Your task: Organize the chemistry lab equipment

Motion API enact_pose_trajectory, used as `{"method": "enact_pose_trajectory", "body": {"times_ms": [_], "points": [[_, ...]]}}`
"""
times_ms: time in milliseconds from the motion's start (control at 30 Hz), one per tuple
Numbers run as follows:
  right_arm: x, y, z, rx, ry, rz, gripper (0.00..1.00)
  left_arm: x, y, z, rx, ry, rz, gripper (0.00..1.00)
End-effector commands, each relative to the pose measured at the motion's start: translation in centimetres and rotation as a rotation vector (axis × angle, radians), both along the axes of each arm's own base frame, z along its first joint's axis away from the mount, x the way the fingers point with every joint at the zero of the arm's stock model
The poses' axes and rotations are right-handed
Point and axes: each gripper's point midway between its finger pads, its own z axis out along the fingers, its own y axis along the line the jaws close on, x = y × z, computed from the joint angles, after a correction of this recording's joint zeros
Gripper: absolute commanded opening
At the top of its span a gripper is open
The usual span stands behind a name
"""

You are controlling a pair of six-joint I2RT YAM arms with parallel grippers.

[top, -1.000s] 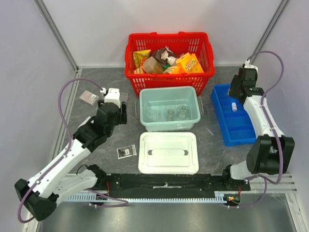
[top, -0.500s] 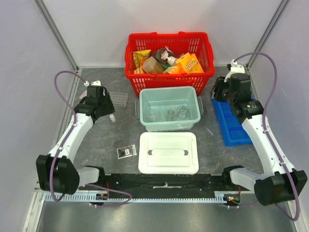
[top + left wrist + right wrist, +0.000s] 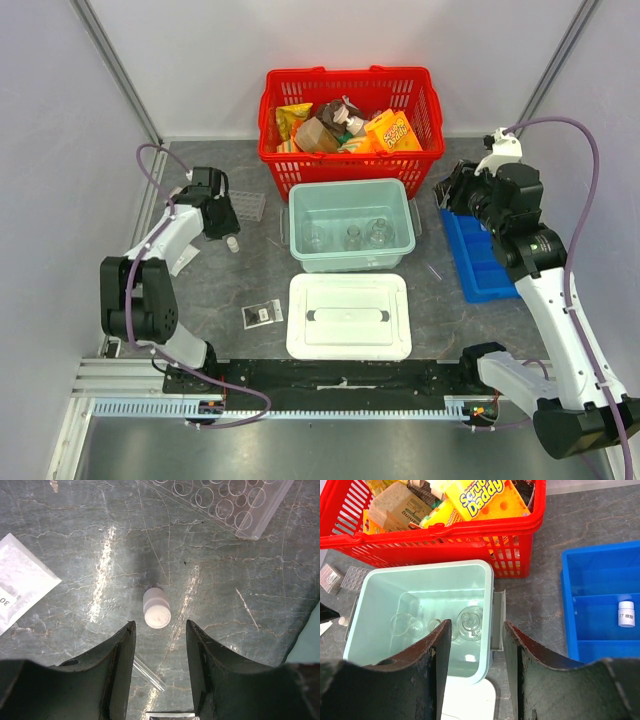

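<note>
White vial (image 3: 156, 611) stands upright, cap up, before parted left jaws; right jaws parted.

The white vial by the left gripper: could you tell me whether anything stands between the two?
Only a thin clear tube, lying flat on the table between the fingers of the open left gripper, just short of the white vial.
</note>
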Motion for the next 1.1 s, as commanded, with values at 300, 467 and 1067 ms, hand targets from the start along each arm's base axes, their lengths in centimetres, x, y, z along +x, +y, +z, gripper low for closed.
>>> {"method": "enact_pose_trajectory", "body": {"times_ms": [300, 467, 1067], "points": [[-0.6, 0.2, 2.4, 0.004, -0.068, 0.019, 0.54, 1.3, 0.2, -2.1, 0.019, 0.070, -0.030, 0.50], [-0.7, 0.1, 1.9, -0.001, -0.060, 0.017, 0.54, 1.0, 0.0, -2.7, 0.015, 0.096, -0.043, 0.45], [-0.7, 4.5, 3.9, -0.053, -0.213, 0.329, 0.63, -0.6, -3.1, 5.1, -0.151, -0.052, -0.133, 0.20]]}}
